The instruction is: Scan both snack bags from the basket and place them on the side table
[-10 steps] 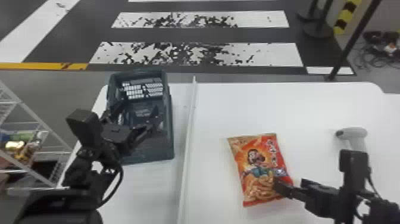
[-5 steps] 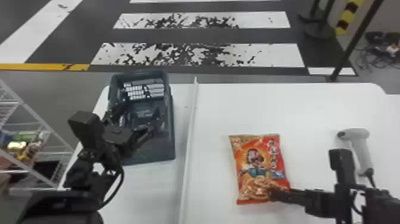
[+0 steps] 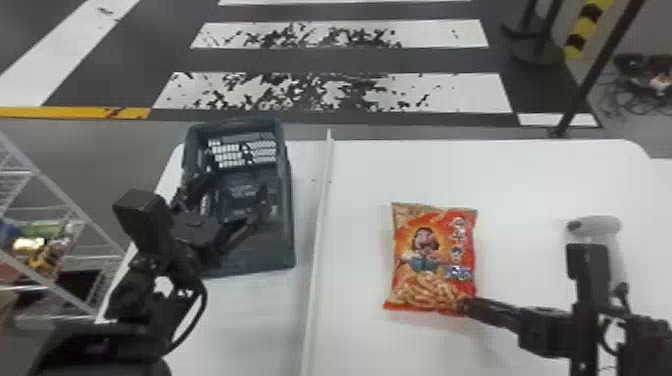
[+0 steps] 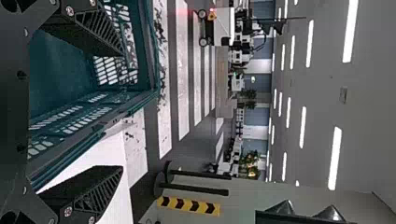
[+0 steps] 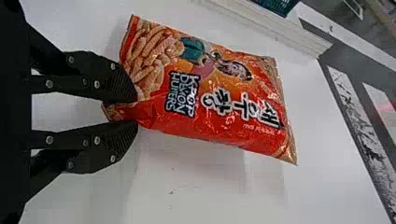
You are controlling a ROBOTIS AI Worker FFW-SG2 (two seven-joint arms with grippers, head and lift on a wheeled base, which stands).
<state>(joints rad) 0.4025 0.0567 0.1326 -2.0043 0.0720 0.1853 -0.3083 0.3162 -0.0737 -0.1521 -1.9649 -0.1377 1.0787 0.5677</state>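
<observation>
Forward from where it was, the red snack bag (image 3: 435,250) has shifted with my right gripper (image 3: 463,303), whose fingers pinch its near right corner. I have the left gripper (image 3: 235,191) spread at the teal basket (image 3: 287,220); the handheld scanner (image 3: 600,226) lies beyond and right of the right gripper.

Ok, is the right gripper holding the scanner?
No, the right gripper has the bag by a corner, while the scanner lies on the table.

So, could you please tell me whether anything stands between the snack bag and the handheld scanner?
Nothing visible stands between the snack bag and the scanner on the tabletop. The right gripper holds the bag's corner, and its arm partly hides the scanner's handle.
</observation>
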